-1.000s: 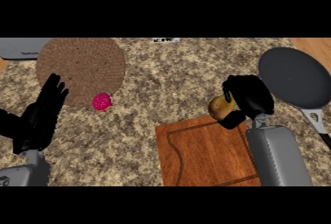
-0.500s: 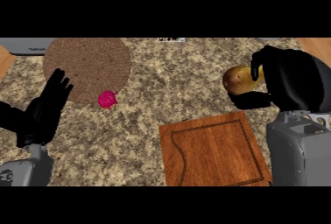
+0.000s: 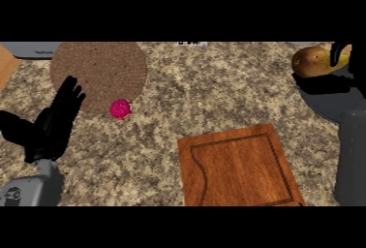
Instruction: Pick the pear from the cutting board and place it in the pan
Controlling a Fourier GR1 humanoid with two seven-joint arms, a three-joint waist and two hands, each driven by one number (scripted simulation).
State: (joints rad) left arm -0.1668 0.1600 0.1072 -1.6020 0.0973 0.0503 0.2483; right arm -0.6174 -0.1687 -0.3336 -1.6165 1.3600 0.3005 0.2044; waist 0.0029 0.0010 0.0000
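Curling around the pear (image 3: 312, 61), the right hand's fingers (image 3: 334, 54) grasp it over the pan (image 3: 330, 101).

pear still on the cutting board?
No. The wooden cutting board is bare; the brownish-yellow pear sits at the top right, in the right hand, over the grey pan.

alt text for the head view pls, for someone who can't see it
The robot's right hand holds a brownish-yellow pear over the dark pan at the counter's far right edge. The wooden cutting board lies bare near the front. At left, the open left hand rests beside a round woven mat and a small pink object.
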